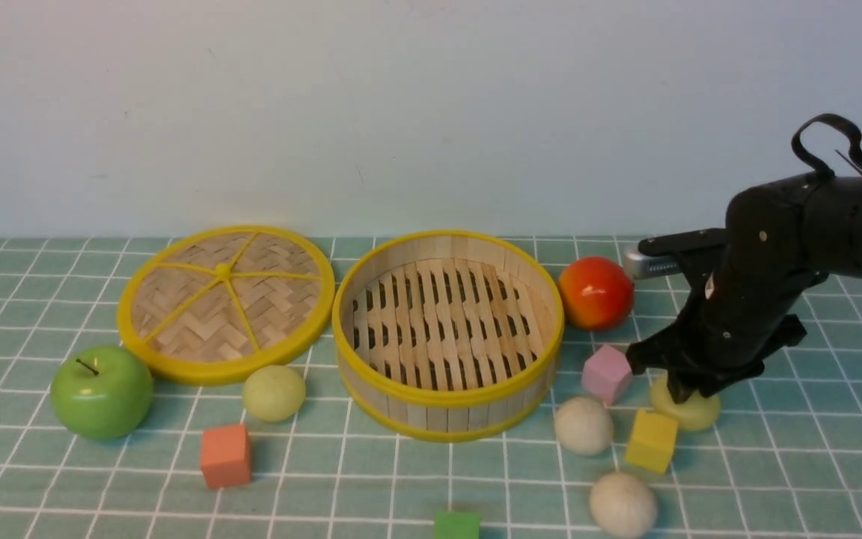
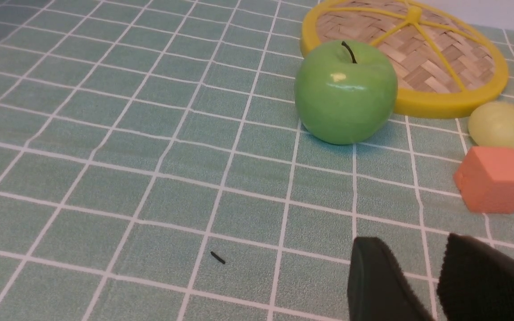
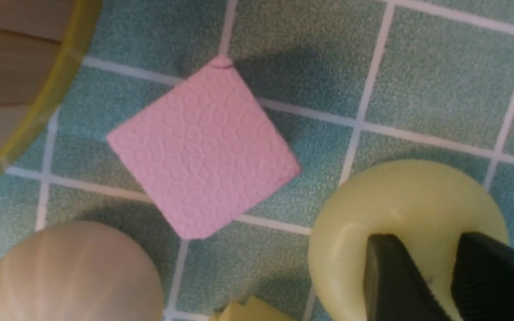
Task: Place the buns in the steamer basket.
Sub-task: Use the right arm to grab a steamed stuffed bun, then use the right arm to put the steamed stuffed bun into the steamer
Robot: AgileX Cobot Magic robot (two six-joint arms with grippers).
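Right hand (image 3: 451, 278), fingers (image 3: 391, 276) narrowly apart, seemingly atop the pale yellow-green bun (image 3: 400, 200).

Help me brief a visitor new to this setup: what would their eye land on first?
Likely the round steamer basket standing empty at centre, its flat woven lid lying beside it on the left. Next, the glossy red apple right of the basket and the green apple at the lid's near-left edge. Then the black right gripper just over a pale yellow-green bun beside a pink cube.
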